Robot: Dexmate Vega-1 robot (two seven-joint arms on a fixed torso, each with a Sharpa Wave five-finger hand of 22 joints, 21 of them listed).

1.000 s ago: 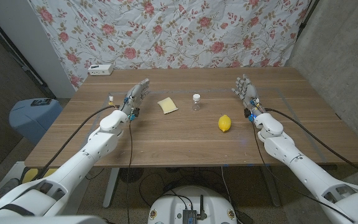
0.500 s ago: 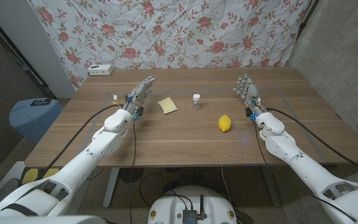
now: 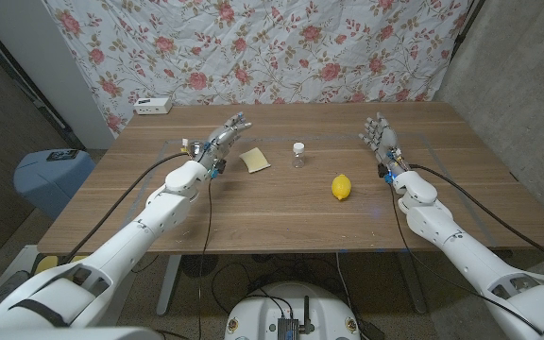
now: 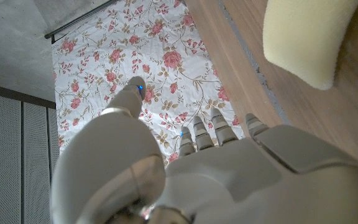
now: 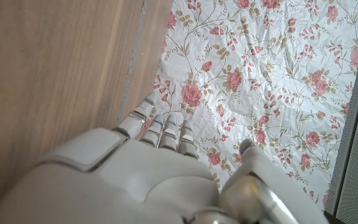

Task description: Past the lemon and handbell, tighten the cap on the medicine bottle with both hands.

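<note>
Standing upright mid-table, the small clear medicine bottle (image 3: 298, 155) wears a white cap (image 3: 298, 147).

Both arms reach in from the near corners and stretch forward, well apart from each other. The left robot hand (image 3: 223, 140) is angled inward toward the middle, holding nothing, its fingers (image 4: 205, 132) extended and slightly spread. The right robot hand (image 3: 382, 141) points straight ahead, also holding nothing, its fingers (image 5: 164, 130) extended side by side.
</note>
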